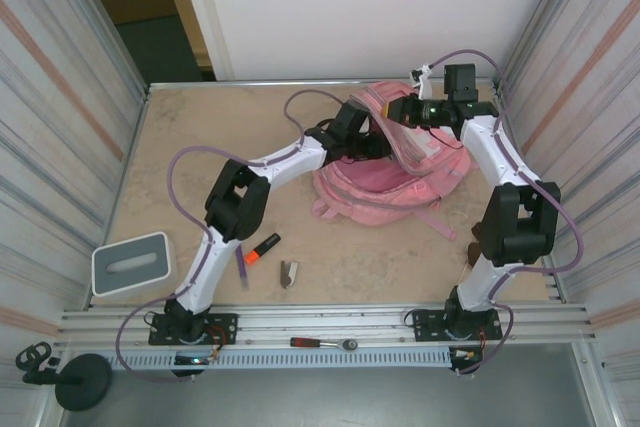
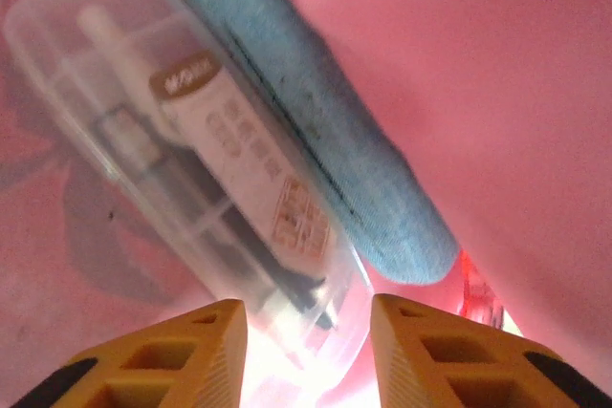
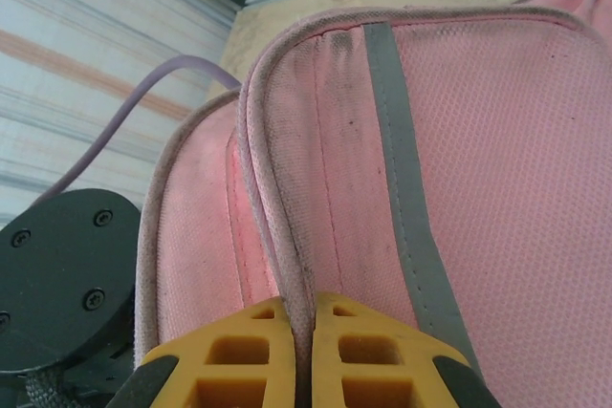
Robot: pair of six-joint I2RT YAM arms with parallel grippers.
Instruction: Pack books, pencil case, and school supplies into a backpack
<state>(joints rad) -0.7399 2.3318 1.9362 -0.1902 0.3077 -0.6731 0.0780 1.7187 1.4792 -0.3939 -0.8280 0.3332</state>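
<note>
Surface: beige speckled tabletop [image 1: 200, 137], walled on both sides by striped cloth curtains [image 1: 60, 97], with a white wall behind.
Landmark: pink backpack [image 1: 400, 182] lies at the far right of the table, its mouth turned towards the left arm.
Right gripper [image 3: 303, 332]: jaws pinched tight on the backpack's piped rim at its far edge, lifting the opening.
Left gripper [image 2: 306, 351]: reaches inside the backpack; its fingers stand part-way apart with the near end of a clear plastic case [image 2: 191, 160] in the gap. Whether the pads press it, I cannot tell.
Pencil case [image 2: 316, 131]: inside the backpack, just beyond the left gripper and to its right, side by side with the clear case, long axis running away from the fingers.
Highlighter [image 1: 263, 248]: on the table well to the near-left of the backpack, lying diagonally; a small clip-like piece [image 1: 288, 273] sits just beside it.
Key relation: both loose items lie on the left arm's side of the backpack, so that arm looks the likely one to fetch them.
Other: grey tray [image 1: 131, 263] sits further near-left of the backpack.
</note>
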